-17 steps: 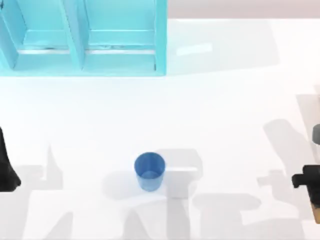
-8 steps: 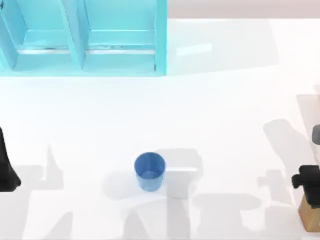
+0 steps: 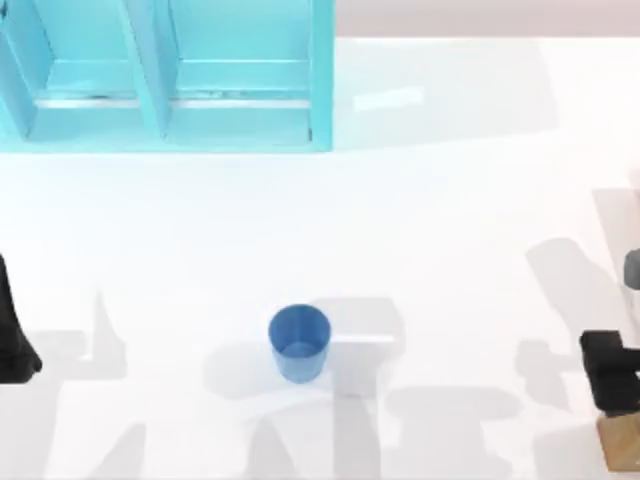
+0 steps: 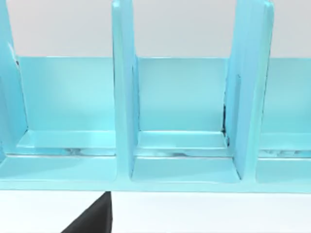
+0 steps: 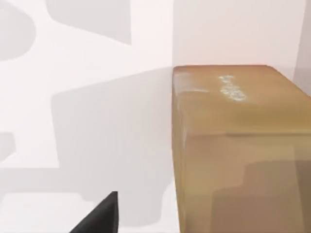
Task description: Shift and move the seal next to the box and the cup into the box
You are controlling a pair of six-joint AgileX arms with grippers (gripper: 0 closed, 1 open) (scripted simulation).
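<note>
Top view: the white table (image 3: pixel 450 200) is seen from above, with the light-blue box (image 3: pixel 165 75), split by upright dividers, at its far left. The blue cup (image 3: pixel 299 342) stands upright near the front middle, well apart from the box. The tan seal (image 3: pixel 622 444) lies at the front right corner, partly under the right gripper (image 3: pixel 610 372); faint white marks on its top face (image 5: pixel 231 88) cannot be read. Whether either gripper's grip is open cannot be told. The left gripper (image 3: pixel 12 330) is parked at the left edge.
</note>
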